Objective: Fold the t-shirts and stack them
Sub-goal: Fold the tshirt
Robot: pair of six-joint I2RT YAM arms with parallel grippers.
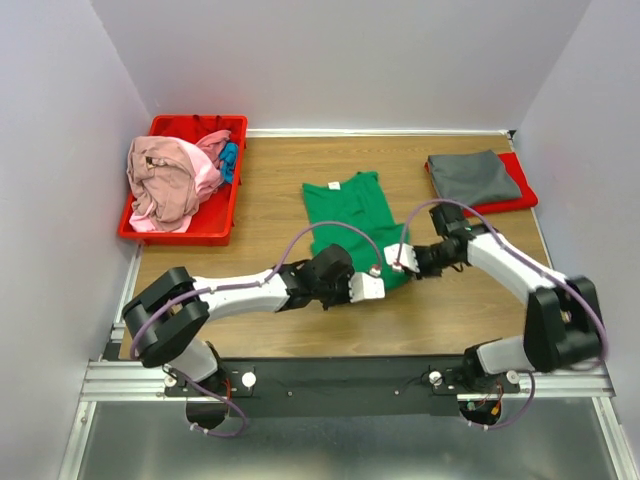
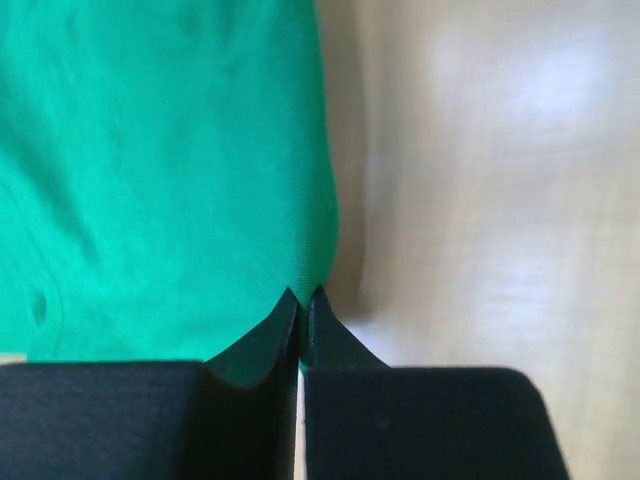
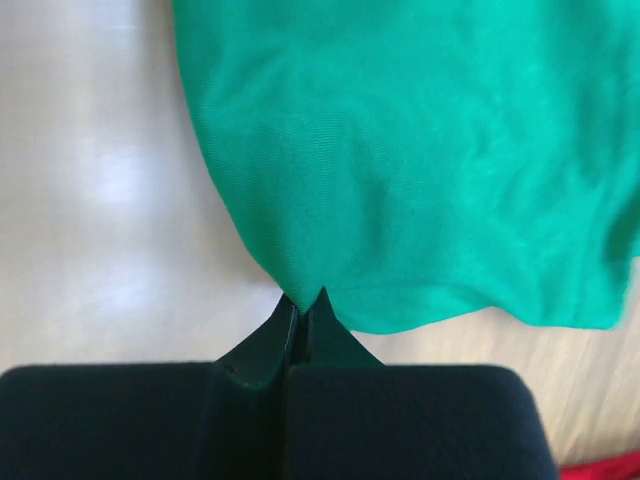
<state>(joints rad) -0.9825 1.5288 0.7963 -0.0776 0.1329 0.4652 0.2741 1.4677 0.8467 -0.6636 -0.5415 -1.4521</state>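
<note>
A bright green t-shirt lies folded narrow on the wooden table, collar toward the far side. My left gripper is shut on its near hem, green cloth pinched at the fingertips. At the near right corner of the same hem my right gripper is also shut on the green cloth. A dark grey t-shirt lies folded at the far right on a red sheet. A pink t-shirt and a blue one are heaped in the red bin.
The red bin stands at the far left of the table, against the left wall. White walls close in the back and both sides. A black rail carries both arm bases along the near edge.
</note>
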